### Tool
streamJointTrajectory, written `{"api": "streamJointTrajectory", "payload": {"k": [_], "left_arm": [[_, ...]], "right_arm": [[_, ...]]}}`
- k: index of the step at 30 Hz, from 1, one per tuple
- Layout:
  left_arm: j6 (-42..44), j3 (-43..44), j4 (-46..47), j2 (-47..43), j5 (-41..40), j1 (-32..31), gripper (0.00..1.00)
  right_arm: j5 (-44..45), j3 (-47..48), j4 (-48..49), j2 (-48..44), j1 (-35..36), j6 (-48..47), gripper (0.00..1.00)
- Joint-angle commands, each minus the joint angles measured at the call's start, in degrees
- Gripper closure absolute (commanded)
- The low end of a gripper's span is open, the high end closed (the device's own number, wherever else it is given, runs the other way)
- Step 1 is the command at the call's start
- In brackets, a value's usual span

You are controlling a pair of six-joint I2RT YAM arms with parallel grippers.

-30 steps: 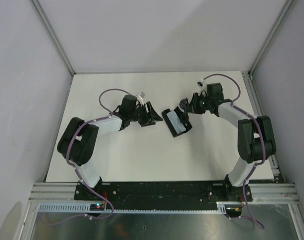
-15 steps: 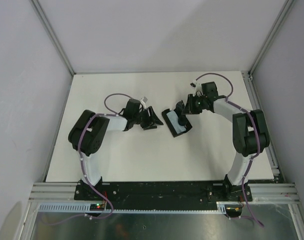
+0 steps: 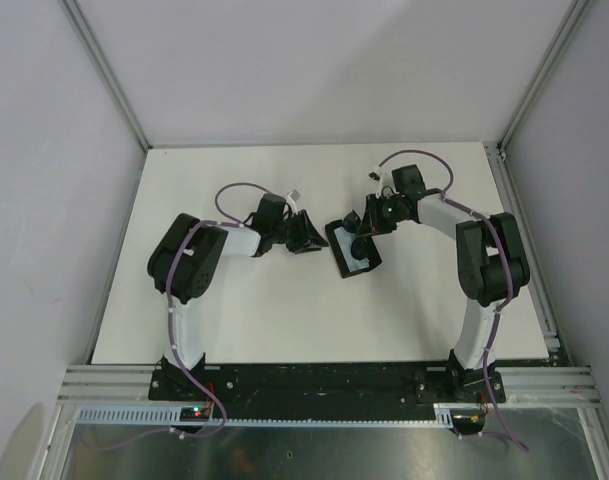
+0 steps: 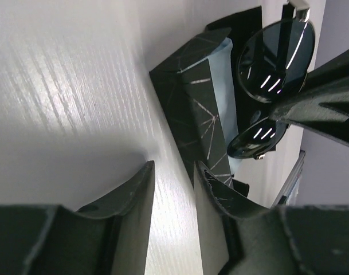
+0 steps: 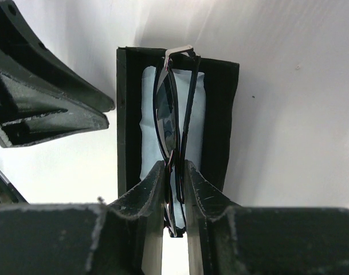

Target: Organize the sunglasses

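The folded sunglasses (image 5: 175, 109) hang edge-on over the open black case (image 5: 121, 114) and its blue cloth (image 5: 146, 132), clamped in the right pincer (image 5: 174, 167). This looks like the placing step: lower straight in, then release. The left pincer (image 4: 173, 172), jaws narrowly apart and empty, waits just beside the case.

White table (image 3: 234, 320); open black case (image 3: 340, 256) lying near centre.
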Motion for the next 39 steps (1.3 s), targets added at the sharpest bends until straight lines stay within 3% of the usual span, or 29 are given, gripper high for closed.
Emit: {"api": "streamJointTrajectory", "payload": {"k": [1, 21, 39], "left_arm": [[1.71, 2.59, 1.33, 2.12, 0.84, 0.27, 0.63], [2.36, 4.96, 1.28, 4.5, 2.79, 0.04, 0.72], [2.58, 4.96, 1.27, 4.29, 3.35, 0.0, 0.75]], "right_arm": [[-1.35, 1.83, -2.81, 1.47, 1.01, -0.77, 0.92], [-2.8, 4.82, -5.21, 3.03, 1.08, 7.5, 0.94], [-3.84, 2.77, -4.95, 0.88, 1.35, 8.29, 0.94]]}}
